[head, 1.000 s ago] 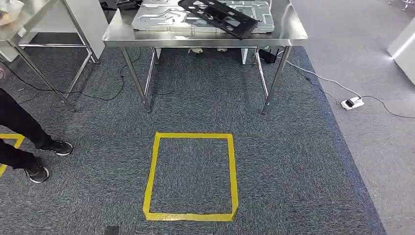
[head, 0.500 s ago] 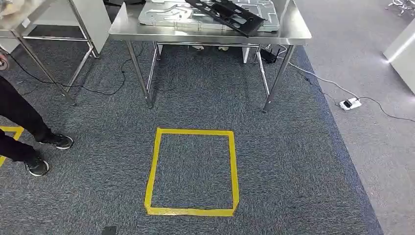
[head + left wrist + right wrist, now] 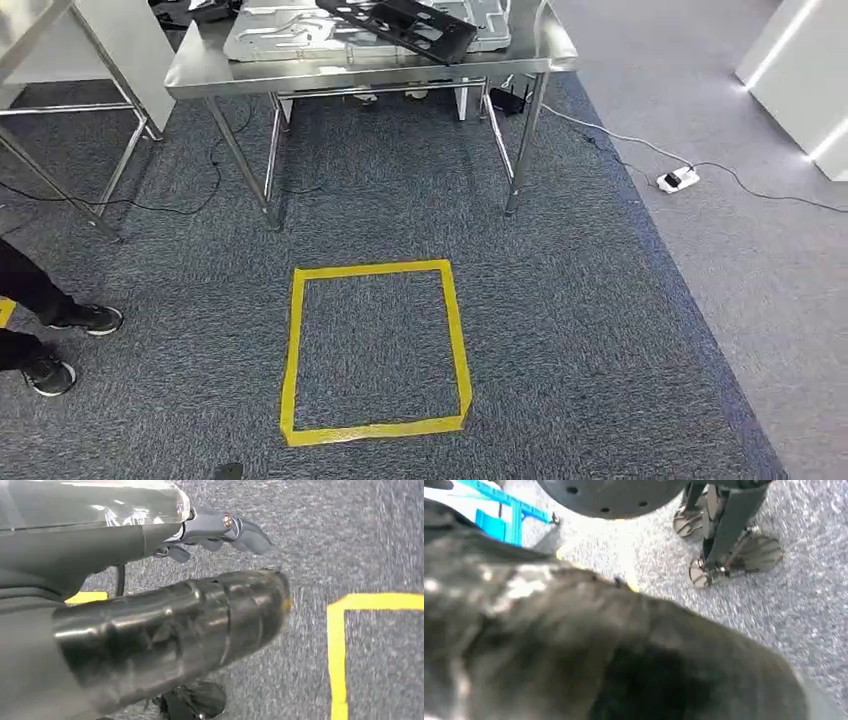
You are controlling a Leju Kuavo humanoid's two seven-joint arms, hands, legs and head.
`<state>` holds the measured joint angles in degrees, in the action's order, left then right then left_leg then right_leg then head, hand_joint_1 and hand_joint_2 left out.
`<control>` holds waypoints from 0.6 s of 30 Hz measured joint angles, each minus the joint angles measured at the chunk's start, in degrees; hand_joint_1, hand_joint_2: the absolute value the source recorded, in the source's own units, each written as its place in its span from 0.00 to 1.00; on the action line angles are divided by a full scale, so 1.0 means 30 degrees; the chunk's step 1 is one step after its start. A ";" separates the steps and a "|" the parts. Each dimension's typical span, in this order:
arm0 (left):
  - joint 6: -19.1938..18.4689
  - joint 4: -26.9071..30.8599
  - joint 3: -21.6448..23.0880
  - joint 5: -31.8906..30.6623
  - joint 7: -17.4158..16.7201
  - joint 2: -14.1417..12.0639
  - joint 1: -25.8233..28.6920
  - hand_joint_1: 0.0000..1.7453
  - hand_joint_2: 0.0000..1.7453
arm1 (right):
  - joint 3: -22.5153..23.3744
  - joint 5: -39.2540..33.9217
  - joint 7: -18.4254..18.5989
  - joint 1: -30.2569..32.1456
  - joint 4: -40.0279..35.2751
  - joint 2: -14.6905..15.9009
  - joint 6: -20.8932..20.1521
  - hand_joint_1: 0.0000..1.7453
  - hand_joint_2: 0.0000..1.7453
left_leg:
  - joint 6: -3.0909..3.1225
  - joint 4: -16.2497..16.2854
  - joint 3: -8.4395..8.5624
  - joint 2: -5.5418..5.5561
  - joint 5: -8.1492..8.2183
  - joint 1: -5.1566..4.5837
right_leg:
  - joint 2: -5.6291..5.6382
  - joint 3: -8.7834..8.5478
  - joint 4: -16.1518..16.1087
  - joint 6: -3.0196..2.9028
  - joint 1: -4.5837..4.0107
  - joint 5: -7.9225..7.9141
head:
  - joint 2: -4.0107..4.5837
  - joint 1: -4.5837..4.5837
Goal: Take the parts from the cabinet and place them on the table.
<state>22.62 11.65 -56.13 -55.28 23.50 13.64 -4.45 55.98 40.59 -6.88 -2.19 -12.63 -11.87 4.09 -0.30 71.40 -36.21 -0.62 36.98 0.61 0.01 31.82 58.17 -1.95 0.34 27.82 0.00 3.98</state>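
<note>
Grey carpet [image 3: 600, 330] covers the floor, with a smoother grey strip along one side where a white power strip [image 3: 677, 179] lies on its cable. Far ahead of both hanging arms stands a steel desk [image 3: 200, 72], and on it rests a wide silver plate [image 3: 270, 35] with a black part [image 3: 400, 22] lying across it, one end jutting past the plate's front edge. Nearer, between the robot and the desk, a square of yellow tape [image 3: 294, 350] marks the carpet. A person's legs and dark shoes [image 3: 88, 318] stand off beside it.

The left hand [image 3: 220, 527] hangs low over the carpet near a corner of the tape, its dark fingers loosely curled with nothing between them as far as the wrist view shows. The right hand [image 3: 624, 670] is a blurred dark mass close to the lens; I cannot tell whether its fingers are spread or closed.

The parts seem already delivered, well out of reach of either hand, and a white cabinet shows at the right. My main worry is the black part near the desk's edge: a bump to the desk could tip it off. Walking on, the cable and the person's feet are trip hazards, and a swinging arm could catch a desk leg.
</note>
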 joint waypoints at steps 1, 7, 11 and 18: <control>0.0000 0.0000 -0.0015 0.0000 0.0000 0.0000 0.0020 0.00 0.00 | 0.0000 0.0007 0.0029 0.0017 0.0000 0.0000 -0.0015 0.00 0.00 | 0.0001 0.1088 -0.0457 0.0010 0.0296 0.0000 | 0.0205 0.0085 0.0051 -0.0024 -0.0030 -0.0024 | 0.0000 -0.0007; 0.0000 0.0000 -0.0029 0.0007 0.0000 -0.0044 0.0061 0.00 0.00 | 0.0000 0.0044 0.0095 -0.0022 0.0000 -0.0138 -0.0022 0.00 0.00 | 0.0435 -0.4400 0.2167 0.1784 -0.2372 0.0042 | 0.1392 0.0382 0.0504 0.0218 -0.0118 -0.0070 | 0.0007 0.0000; 0.0000 0.0000 -0.0036 -0.0007 -0.0007 -0.0022 0.0025 0.00 0.00 | 0.0000 0.0073 0.0153 0.0086 0.0007 -0.0138 -0.0022 0.00 0.00 | 0.0684 -0.4695 0.2189 0.1065 -0.2654 0.0137 | 0.2119 0.0601 0.0362 0.0763 -0.0065 -0.0371 | 0.0000 0.0007; -0.0007 0.0000 -0.0051 -0.0029 0.0000 -0.0036 0.0067 0.00 0.00 | 0.0000 0.0138 0.0277 0.0074 0.0007 -0.0131 -0.0022 0.00 0.00 | 0.0896 -0.4765 0.2149 -0.0694 -0.2795 0.0103 | 0.0103 0.2807 0.5292 0.1176 0.0237 0.1792 | 0.0000 0.0080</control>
<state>22.60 11.65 -56.28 -55.36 23.50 13.53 -4.25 55.98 41.00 -6.05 -1.97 -12.61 -12.26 4.02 2.39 57.11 -29.76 -2.71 28.60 0.92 0.32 40.24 74.05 1.58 1.05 33.20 0.00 4.22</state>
